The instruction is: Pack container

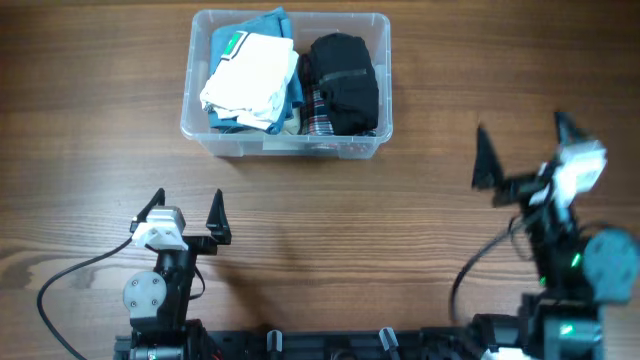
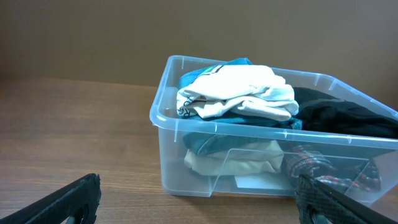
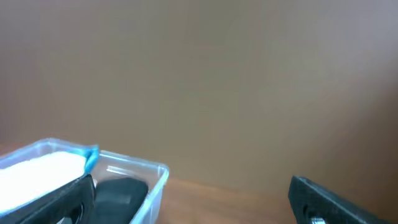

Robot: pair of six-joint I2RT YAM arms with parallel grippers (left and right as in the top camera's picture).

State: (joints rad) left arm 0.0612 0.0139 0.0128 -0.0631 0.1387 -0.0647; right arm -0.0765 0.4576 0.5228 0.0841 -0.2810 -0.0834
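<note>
The container is a clear plastic bin at the table's back centre. It holds folded garments: a white one on top of blue ones at the left, a black one over a plaid one at the right. The left wrist view shows the container close ahead, with its white label low on the front. The right wrist view shows its right corner. My left gripper is open and empty near the front left. My right gripper is open and empty at the right, raised.
The wooden table surrounds the container on all sides. A black cable runs from the left arm's base. The arm bases stand at the front edge.
</note>
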